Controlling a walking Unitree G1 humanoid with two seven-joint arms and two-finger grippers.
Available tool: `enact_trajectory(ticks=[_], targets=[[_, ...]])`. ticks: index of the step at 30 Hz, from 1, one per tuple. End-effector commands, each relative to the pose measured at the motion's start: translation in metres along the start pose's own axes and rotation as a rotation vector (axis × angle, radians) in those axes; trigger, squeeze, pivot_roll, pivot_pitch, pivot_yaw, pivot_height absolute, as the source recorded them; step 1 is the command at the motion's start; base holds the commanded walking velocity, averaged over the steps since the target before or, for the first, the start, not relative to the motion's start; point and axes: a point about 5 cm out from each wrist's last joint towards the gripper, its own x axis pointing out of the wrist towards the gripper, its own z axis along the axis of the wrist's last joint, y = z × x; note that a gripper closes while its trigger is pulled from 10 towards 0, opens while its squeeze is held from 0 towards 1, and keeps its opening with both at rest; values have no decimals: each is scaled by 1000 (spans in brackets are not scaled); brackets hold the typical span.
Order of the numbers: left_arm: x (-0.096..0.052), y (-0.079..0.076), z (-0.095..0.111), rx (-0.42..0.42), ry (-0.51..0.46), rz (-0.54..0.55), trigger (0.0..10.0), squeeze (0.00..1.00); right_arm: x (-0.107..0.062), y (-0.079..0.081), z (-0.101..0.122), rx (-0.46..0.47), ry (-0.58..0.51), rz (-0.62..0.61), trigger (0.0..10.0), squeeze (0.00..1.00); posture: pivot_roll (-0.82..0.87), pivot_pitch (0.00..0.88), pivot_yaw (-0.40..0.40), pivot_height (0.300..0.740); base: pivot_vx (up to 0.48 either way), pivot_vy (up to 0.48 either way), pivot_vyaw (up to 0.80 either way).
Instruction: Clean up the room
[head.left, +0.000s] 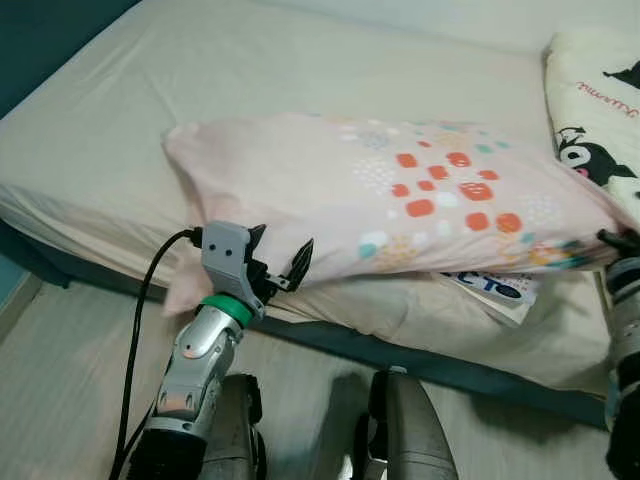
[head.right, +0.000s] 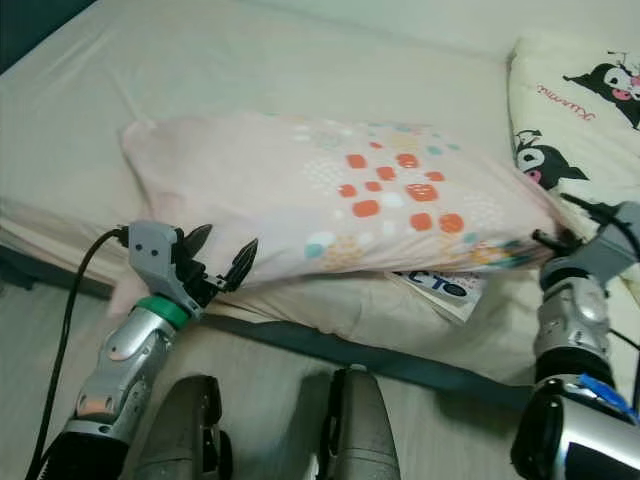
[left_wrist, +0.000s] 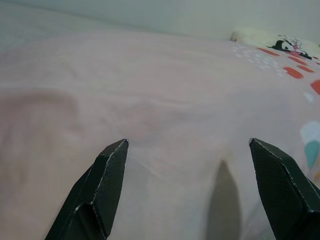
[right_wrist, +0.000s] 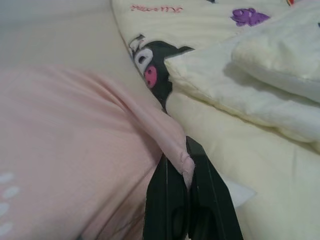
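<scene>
Now, left pincer (head.left: 283, 262): we see it spread apart, at the pillow's (head.left: 400, 190) near corner.
Right pincer (right_wrist: 186, 165): clamped on pillow's far corner.

Head views downward, wrist views close on pillow (head.left: 400, 190)

A pale pink pillow (head.left: 400, 200) with orange and teal spots is lying flat across the bed's near edge, its right corner bunching up.
</scene>
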Motion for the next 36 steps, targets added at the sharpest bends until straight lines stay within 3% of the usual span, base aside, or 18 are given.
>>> enact_trajectory(ticks=[1,8,12,15,18,25,31,32,34,35,36], targets=[[-3,-4,-7,-2,25,-5,10000,0,-4,-20,-12,-50,67,-88,0,0,25,152,-3,618,0,0,0],[-3,-9,-9,-8,29,-20,10000,0,-8,-48,-10,-89,77,-290,0,0,18,156,-6,618,0,0,0],[-3,-10,-9,-5,32,-26,10000,0,-8,-46,-14,-103,112,-272,0,0,18,156,-6,618,0,0,0],[-2,-13,-11,4,38,-34,10000,0,-15,-41,-41,-209,261,-214,0,0,19,158,-7,618,0,0,0],[-2,-13,-11,7,39,-34,10000,0,-17,-43,-45,-230,275,-239,0,0,19,158,-7,618,0,0,0],[-2,-13,-11,11,39,-34,10000,0,-23,-56,-50,-212,279,-380,0,0,21,157,-9,618,0,0,0],[-3,-12,-10,16,37,-28,10000,0,-23,-63,-43,-188,241,-459,0,0,24,155,-12,618,0,0,0],[-2,-12,-10,17,37,-27,10000,0,-22,-64,-39,-189,226,-468,863,0,24,155,-12,618,0,0,0],[-2,-12,-10,17,37,-27,10000,0,-22,-65,-37,-190,218,-473,863,0,24,155,-12,618,0,0,0],[-2,-12,-10,17,37,-28,10000,0,-21,-66,-35,-196,209,-486,8314,671,23,154,-11,618,0,0,0],[-2,-12,-10,17,37,-28,10000,0,-21,-66,-34,-201,203,-496,8314,671,23,154,-11,618,0,0,0]])
